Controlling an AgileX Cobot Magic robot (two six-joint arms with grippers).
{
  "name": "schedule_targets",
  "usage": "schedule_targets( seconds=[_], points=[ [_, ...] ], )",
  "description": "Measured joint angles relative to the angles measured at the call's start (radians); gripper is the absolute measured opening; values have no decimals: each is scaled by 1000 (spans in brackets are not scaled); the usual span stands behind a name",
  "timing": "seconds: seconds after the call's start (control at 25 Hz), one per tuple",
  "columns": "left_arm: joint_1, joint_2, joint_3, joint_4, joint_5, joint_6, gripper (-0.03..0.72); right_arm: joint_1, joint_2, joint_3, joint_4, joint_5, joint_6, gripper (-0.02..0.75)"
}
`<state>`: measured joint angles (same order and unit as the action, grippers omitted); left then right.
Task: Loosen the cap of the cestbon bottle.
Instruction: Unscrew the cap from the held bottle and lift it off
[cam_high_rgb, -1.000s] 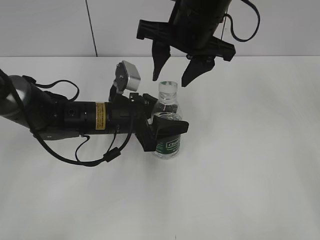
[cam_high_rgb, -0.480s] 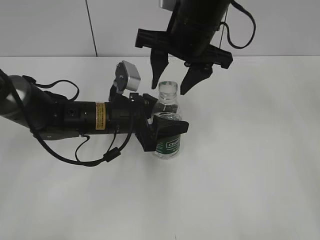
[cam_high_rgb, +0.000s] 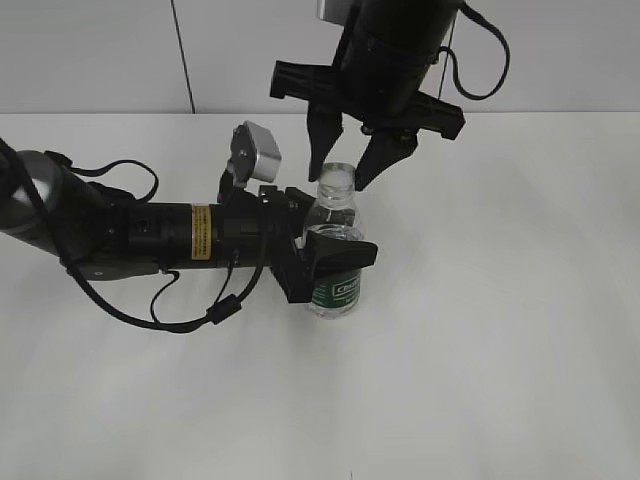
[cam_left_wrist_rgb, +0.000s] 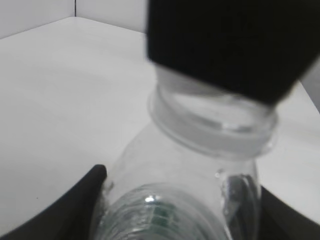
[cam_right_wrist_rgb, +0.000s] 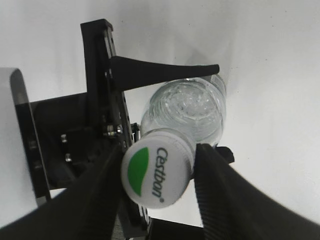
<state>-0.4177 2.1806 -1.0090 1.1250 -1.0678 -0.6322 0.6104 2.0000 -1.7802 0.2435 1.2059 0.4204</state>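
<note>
The bottle (cam_high_rgb: 336, 248) stood upright on the white table (cam_high_rgb: 500, 350), clamped around its body by the left gripper (cam_high_rgb: 325, 262). The cap (cam_right_wrist_rgb: 156, 172) was on the neck, apparently not yet loosened. The right gripper (cam_high_rgb: 348, 172) hung above the bottle, fingers apart, straddling the cap without clearly touching it. Compared with a second earlier, it had dropped only slightly, from already near cap height. Gripping and twisting remained.
</note>
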Motion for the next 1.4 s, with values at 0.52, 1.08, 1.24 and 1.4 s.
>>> schedule_targets(
  seconds=[0.52,1.08,1.24,1.4],
  points=[
    [0,0,0,2,0,0,434,0,0,-1,3,1,-191,304],
    [0,0,0,7,0,-1,434,0,0,-3,8,5,-686,303],
    [0,0,0,9,0,-1,434,0,0,-3,8,9,-822,303],
    [0,0,0,10,0,-1,433,0,0,-3,8,10,-946,302]
  ],
)
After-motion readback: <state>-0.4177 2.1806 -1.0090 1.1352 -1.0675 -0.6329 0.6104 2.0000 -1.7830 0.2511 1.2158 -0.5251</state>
